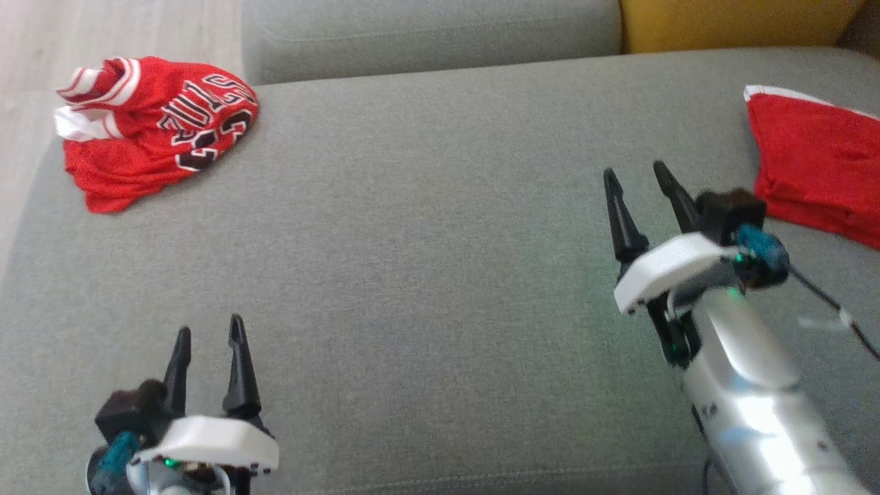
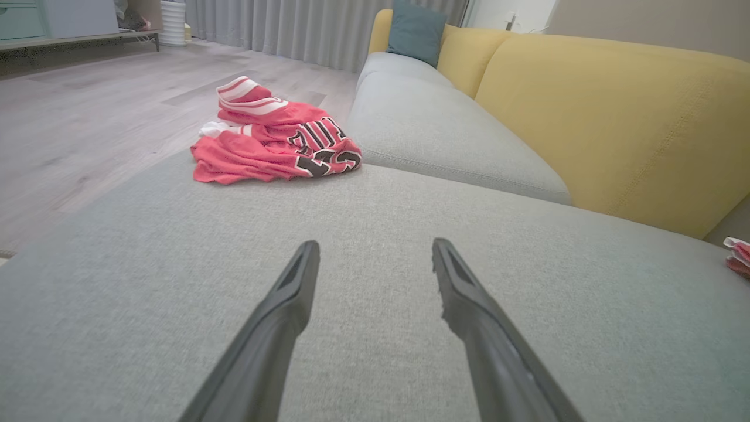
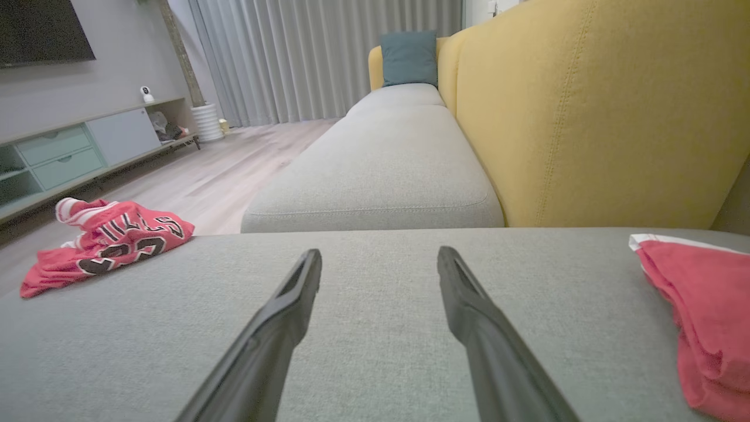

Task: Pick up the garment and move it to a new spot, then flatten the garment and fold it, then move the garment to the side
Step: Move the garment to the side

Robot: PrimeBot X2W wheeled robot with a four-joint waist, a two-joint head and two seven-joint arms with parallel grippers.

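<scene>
Far left on the grey seat cushion [image 1: 426, 289], at its back corner: the garment [image 1: 155, 130], bunched in a loose heap. Red mesh, with black white-outlined lettering creased across the top and the number partly folded under. White-and-red striped trim standing up on the far side, a scrap of white lining poking out beside it.

Close to the cushion's left edge, with wooden floor [image 1: 103, 27] just beyond, and close to the seam with the next seat cushion [image 1: 426, 34] behind. From the heap rightward, a wide bare stretch of grey fabric, reaching to the plain red cloth [image 1: 818, 179] at the right edge, well apart from the garment. Yellow backrest [image 1: 729, 24] closing off the far right side.

Left jaws low at the near left, dark fingers [image 1: 240, 371] spread wide and pointing up the cushion toward the heap — gripping nothing, well short of the garment. Along them in the left wrist view, grey fabric in the gap and the red heap ahead, a little to the left.

Right jaws further up the cushion on the right, fingers [image 1: 622, 213] likewise spread wide — holding nothing, near the plain red cloth but apart from it. Contact between either pair of fingertips and the cushion: cannot tell.
</scene>
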